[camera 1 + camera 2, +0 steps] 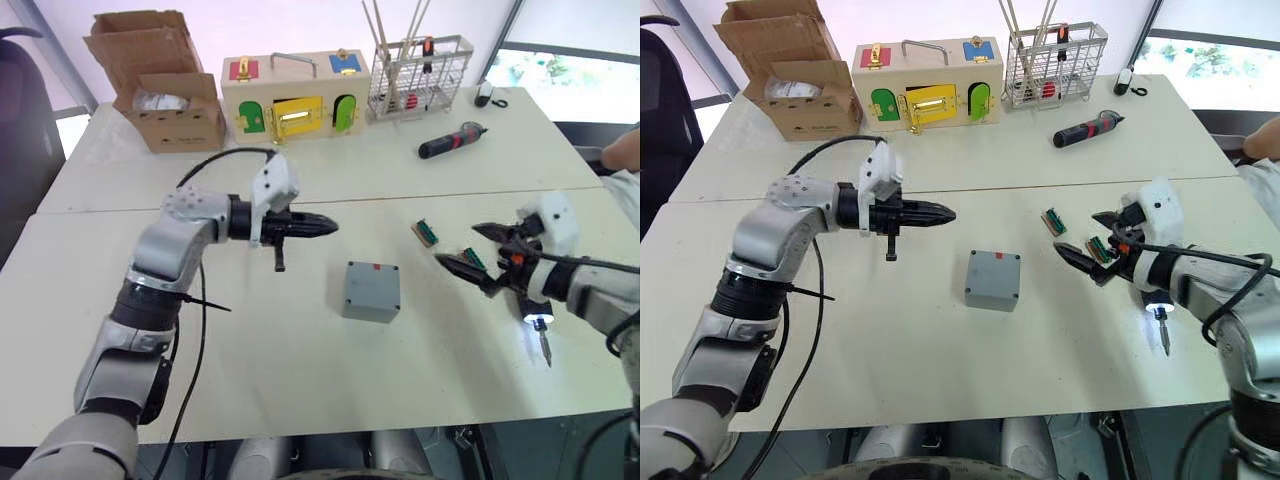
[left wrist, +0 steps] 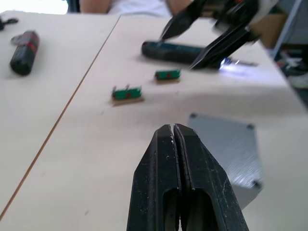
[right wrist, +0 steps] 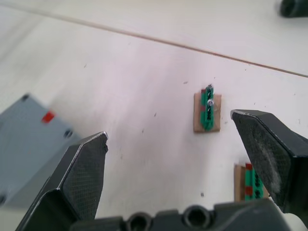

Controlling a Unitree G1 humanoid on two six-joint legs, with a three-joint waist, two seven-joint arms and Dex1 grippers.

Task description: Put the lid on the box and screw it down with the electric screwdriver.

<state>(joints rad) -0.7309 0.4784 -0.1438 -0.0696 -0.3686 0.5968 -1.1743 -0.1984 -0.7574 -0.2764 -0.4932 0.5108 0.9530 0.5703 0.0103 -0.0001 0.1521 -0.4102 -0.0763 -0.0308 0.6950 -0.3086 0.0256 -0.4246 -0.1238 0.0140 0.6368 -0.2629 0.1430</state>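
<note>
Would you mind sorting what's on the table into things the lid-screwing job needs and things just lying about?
Job:
- small grey square plastic box, its flat grey lid already on top
- dark blue-black cylindrical electric screwdriver, lying under the right gripper

Lying about:
- red-and-black screwdriver
- two small green connector pieces
- cardboard box
- wooden box with coloured doors
- wire rack

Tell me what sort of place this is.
Probably a robot test bench or workshop: white tables carrying a wooden latch-board box, a wire rack of tools, a red-and-black screwdriver and small green connector parts.

Left gripper closed, right gripper agape
</note>
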